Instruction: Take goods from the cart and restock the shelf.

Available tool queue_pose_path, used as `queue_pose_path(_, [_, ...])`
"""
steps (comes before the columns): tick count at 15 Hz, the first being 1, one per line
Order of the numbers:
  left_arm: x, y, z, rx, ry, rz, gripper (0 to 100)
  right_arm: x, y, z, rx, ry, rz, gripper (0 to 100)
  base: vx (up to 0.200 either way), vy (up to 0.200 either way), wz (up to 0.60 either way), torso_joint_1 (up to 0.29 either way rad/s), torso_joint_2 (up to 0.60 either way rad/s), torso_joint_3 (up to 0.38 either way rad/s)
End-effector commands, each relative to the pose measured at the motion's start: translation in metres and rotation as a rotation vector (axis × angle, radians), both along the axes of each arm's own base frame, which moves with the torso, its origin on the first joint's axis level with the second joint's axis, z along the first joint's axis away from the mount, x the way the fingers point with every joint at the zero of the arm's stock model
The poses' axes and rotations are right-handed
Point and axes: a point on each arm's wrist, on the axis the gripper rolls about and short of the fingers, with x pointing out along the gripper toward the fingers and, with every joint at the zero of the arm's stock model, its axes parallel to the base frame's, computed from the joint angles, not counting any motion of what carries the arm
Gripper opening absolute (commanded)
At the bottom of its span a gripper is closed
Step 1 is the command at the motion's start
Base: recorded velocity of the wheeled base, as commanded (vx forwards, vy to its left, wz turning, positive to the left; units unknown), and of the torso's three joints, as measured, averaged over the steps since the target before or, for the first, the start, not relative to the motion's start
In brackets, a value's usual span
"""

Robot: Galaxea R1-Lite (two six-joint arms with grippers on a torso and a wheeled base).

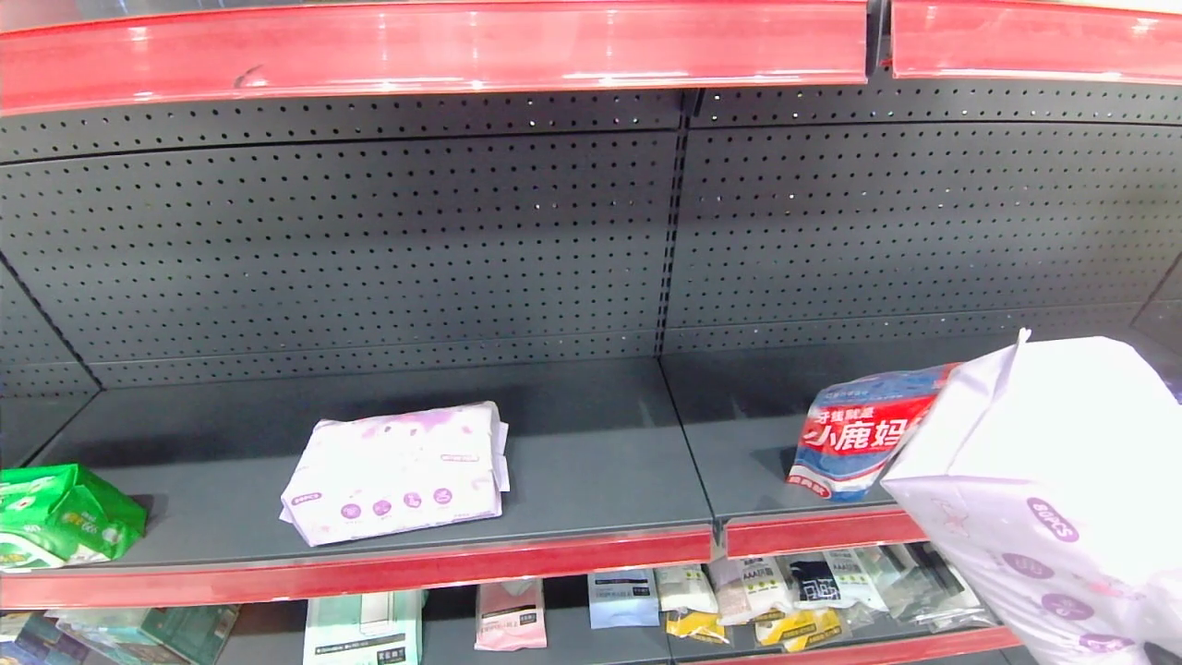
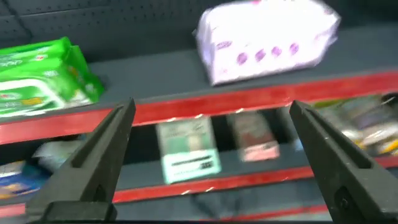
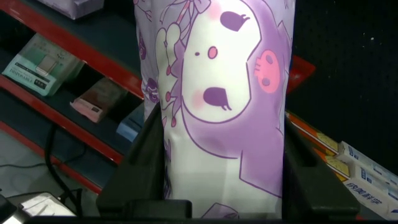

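My right gripper (image 3: 221, 155): clamped on soft white-and-purple plastic pack (image 1: 1043, 462), held up before right bay of grey metal shelf (image 1: 591, 434) | my left gripper (image 2: 210, 109): jaws wide, facing shelf's red edge (image 2: 261, 98).

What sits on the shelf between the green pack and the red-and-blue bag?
One white-and-purple pack lying flat, with bare shelf either side, seen in the head view.
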Motion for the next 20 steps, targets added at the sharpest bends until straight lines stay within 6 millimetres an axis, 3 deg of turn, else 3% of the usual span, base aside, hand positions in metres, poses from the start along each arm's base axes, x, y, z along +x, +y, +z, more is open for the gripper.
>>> queue_pose_path(1, [-0.0008, -0.0005, -0.0083, -0.047, -0.060, -0.020, 100, -0.0001, -0.0001, 0.0001, 0.000, -0.001, -0.003, 0, 0.000, 0.000, 0.00, 0.000, 0.00, 0.000])
queue_pose_path(8, [-0.0008, -0.0006, -0.0098, -0.040, -0.043, -0.026, 100, -0.0001, -0.0001, 0.0003, -0.001, -0.004, -0.005, 0, 0.000, 0.000, 0.00, 0.000, 0.00, 0.000])
queue_pose_path(18, [-0.0009, -0.0007, -0.0094, -0.041, -0.045, -0.028, 100, 0.0003, 0.0000, -0.0006, 0.000, 0.002, -0.007, 0, 0.000, 0.000, 0.60, 0.003, 0.00, 0.003])
queue_pose_path(20, [-0.0008, -0.0006, -0.0098, -0.040, -0.043, -0.026, 100, 0.0003, 0.0001, 0.0052, 0.005, -0.014, -0.003, 0, 0.000, 0.000, 0.00, 0.000, 0.00, 0.000])
